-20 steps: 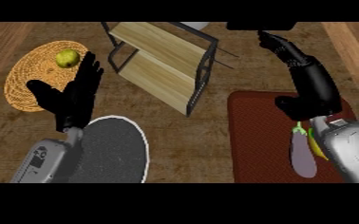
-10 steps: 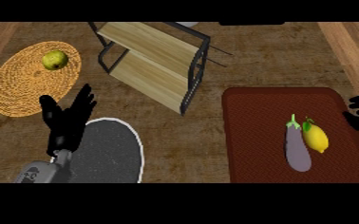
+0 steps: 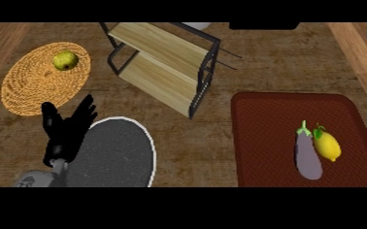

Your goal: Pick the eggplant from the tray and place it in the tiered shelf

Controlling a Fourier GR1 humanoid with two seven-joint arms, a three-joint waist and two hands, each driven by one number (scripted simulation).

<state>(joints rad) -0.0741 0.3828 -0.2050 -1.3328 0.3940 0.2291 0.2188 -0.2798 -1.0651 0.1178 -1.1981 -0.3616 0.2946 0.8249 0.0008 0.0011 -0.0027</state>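
One hand shows in the head view: the left hand [image 3: 66, 131] rises from the counter's [image 3: 208, 140] lower left edge on its grey forearm, fingers straight and spread, pointing up, holding nothing, its palm over the left rim of a dark round plate [image 3: 118, 157]. The eggplant [image 3: 308, 154] lies in the dark red tray [image 3: 269, 126] near the middle of the tray's visible part, touching a lemon [image 3: 328, 145] on its right, while the tiered shelf [image 3: 166, 63] stands near the counter's top edge beside a woven mat [image 3: 36, 87] carrying a green fruit [image 3: 65, 60].
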